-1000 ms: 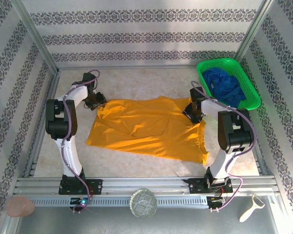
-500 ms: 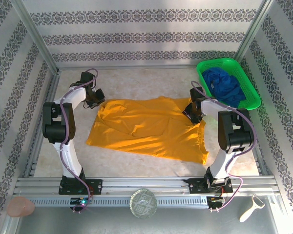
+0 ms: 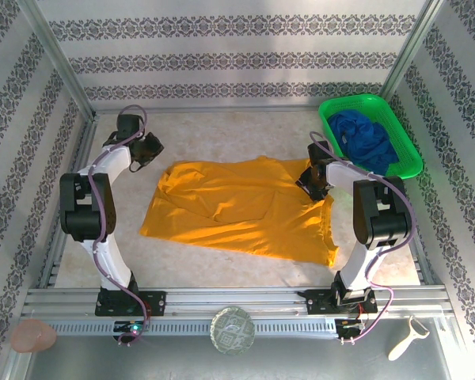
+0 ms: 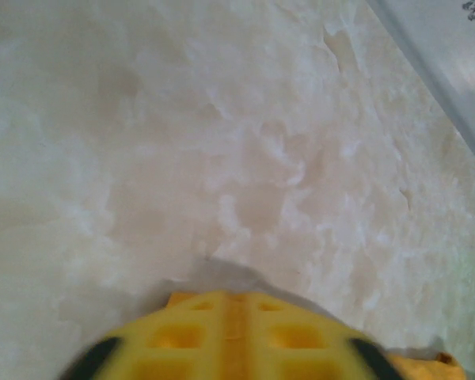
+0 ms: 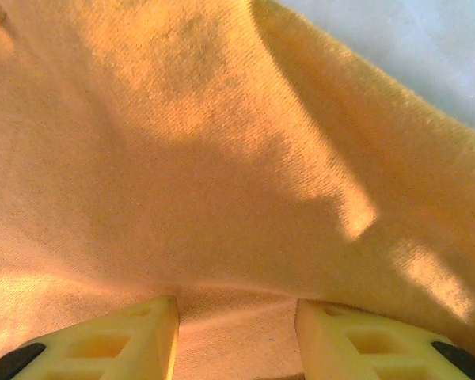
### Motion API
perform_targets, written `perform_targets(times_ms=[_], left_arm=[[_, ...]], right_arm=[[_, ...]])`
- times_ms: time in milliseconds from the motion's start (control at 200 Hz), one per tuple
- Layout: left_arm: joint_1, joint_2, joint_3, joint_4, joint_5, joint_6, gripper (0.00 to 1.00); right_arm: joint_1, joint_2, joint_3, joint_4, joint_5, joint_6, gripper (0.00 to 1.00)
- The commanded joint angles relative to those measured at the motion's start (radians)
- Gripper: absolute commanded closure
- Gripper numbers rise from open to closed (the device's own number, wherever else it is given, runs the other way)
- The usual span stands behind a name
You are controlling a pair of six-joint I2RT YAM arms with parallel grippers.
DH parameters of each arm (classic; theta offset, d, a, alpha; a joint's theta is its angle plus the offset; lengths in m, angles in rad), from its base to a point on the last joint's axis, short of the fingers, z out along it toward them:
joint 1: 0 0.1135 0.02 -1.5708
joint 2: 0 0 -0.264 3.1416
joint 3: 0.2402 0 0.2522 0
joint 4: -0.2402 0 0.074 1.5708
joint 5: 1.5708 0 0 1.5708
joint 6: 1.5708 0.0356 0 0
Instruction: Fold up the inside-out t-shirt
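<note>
The mustard inside-out t-shirt point(image 3: 237, 207) lies spread flat on the pale table, with a few wrinkles near its middle. My left gripper point(image 3: 148, 150) sits off the shirt's far left corner, over bare table, apart from the cloth. In the left wrist view its yellow fingers point(image 4: 198, 328) are slightly apart, with nothing between them. My right gripper point(image 3: 313, 181) is down on the shirt's far right edge. In the right wrist view it point(image 5: 236, 332) stands open, and the orange cloth point(image 5: 222, 158) runs between the two fingers and rises in a fold ahead of them.
A green basket point(image 3: 404, 138) holding a dark blue garment point(image 3: 364, 136) stands at the far right. On the near rail lie a round glass dish point(image 3: 233, 330), a pink object point(image 3: 32, 335) and a peeler point(image 3: 407, 337). Patterned walls enclose the table.
My left gripper has drawn back from the shirt's far left corner, moving up and toward the back wall. The right arm and the shirt have stayed where they were.
</note>
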Motion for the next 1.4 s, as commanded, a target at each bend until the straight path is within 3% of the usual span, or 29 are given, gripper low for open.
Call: perform_targets(times_ms=[0,155,634,819,974,1014,1154,1399], left_arm=[[0.004,-0.001,0.037,-0.175,0.016,0.033,0.69],[0.006,-0.036,-0.002,-0.255,0.024,0.089,0.60],[0.003,0.009,-0.034,-0.249,0.136,0.096,0.63],[0.001,0.029,-0.038,-0.229,0.165,0.095,0.72],[-0.001,0.044,-0.033,-0.206,0.170,0.091,0.99],[-0.001,0.047,-0.025,-0.195,0.163,0.088,1.00],[0.000,0.041,-0.009,-0.095,0.111,0.057,1.00],[0.002,-0.049,-0.125,0.273,0.013,-0.006,1.00]], right_arm=[[-0.009,0.023,0.007,-0.023,0.032,0.006,0.55],[-0.009,0.024,0.009,-0.023,0.032,0.006,0.55],[-0.009,0.023,0.007,-0.023,0.033,0.008,0.55],[-0.009,0.023,0.008,-0.023,0.034,0.008,0.55],[-0.009,0.023,0.009,-0.023,0.035,0.011,0.55],[-0.009,0.024,0.009,-0.023,0.036,0.011,0.55],[-0.009,0.024,0.009,-0.024,0.038,0.015,0.55],[-0.009,0.023,0.008,-0.025,0.042,0.020,0.55]])
